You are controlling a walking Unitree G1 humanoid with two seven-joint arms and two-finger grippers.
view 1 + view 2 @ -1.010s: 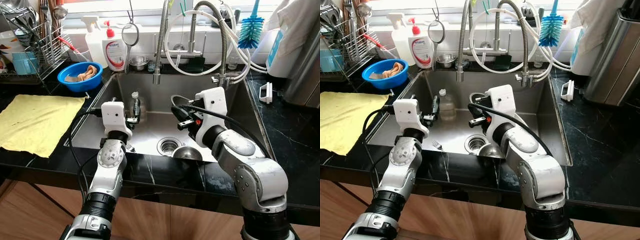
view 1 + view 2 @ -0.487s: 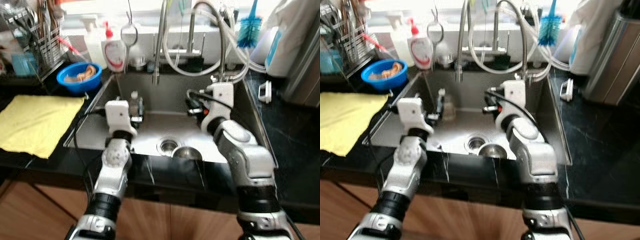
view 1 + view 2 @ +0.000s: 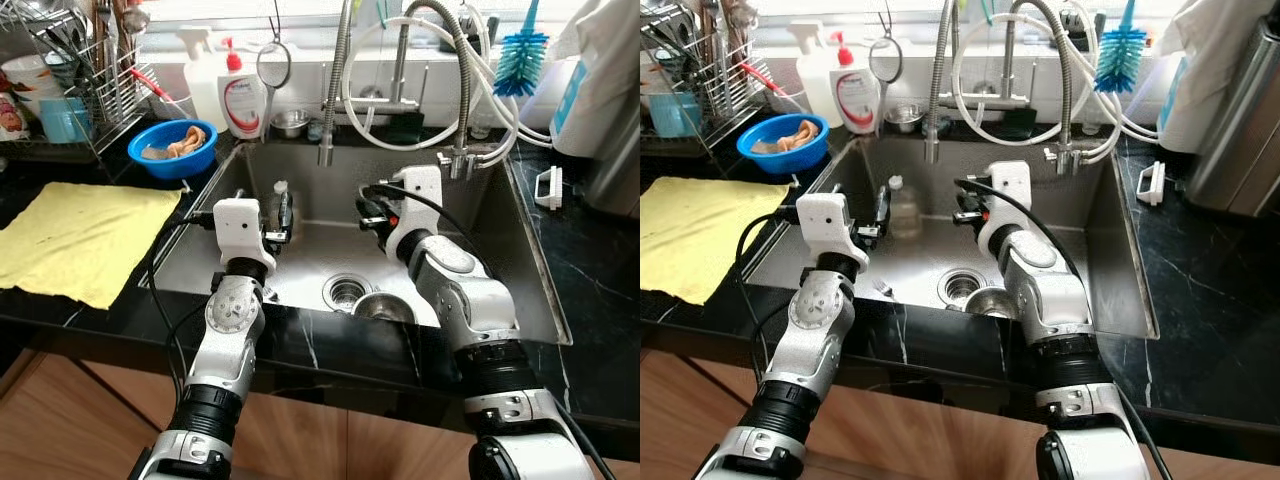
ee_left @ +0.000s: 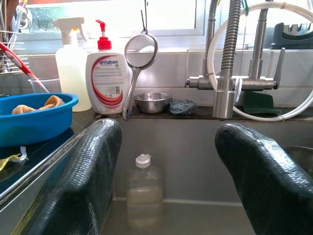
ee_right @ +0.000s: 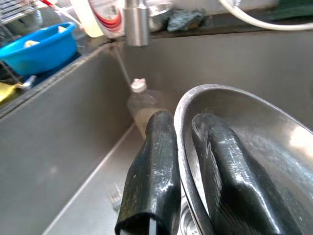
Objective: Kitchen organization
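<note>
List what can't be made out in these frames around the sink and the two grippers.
- Steel bowl: right wrist view cuts its far rim at the edge; the right gripper pinching the rim hides part of it.
- Fork: handle hidden by the counter's edge in the right eye view; blurred in the right wrist view.
- Plastic bottle: contents unclear; base cut off in the left wrist view.
- Soap bottle: small label print unreadable.

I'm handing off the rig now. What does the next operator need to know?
Right gripper: shut on the rim of a steel bowl, over the sink.
Left gripper: open, empty, aimed at the clear bottle standing at the sink's back wall.
A fork lies on the sink floor; another steel bowl sits beside the drain.
Left: place the held bowl, clear bottle, fork and second bowl.
</note>
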